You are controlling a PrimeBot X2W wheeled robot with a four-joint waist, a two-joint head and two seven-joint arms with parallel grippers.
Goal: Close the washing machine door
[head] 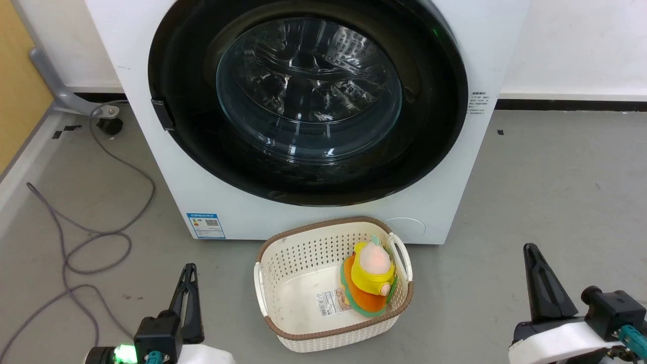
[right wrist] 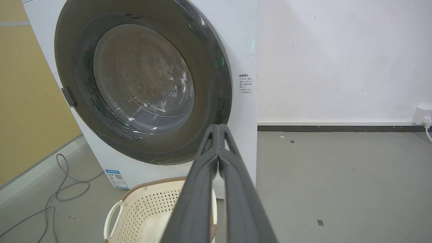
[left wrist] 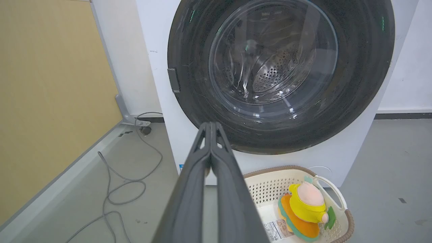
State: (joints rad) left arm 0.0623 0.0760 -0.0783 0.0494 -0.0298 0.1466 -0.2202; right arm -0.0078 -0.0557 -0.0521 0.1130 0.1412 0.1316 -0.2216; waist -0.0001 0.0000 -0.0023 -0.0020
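Looking ahead, I see the door [head: 308,96] sitting flush in the machine [head: 328,225], its round glass facing me squarely and its catch [head: 163,114] on my left. The left gripper [head: 189,270] and right gripper [head: 530,253] hang low, well short of it, fingers pressed together on nothing. The blue sticker [head: 205,225] and side print [head: 479,103] are too small to read.

The left gripper [head: 189,273] had two long, dark grey tapering fingers [left wrist: 189,189] with slim triangular cut-outs near the tips. Behind its black mounting block [head: 157,336] sat a glowing green light [head: 121,352] and a teal connector [head: 154,358]. The right gripper [head: 530,253] matched, backed by a rounded white shell [head: 556,341].
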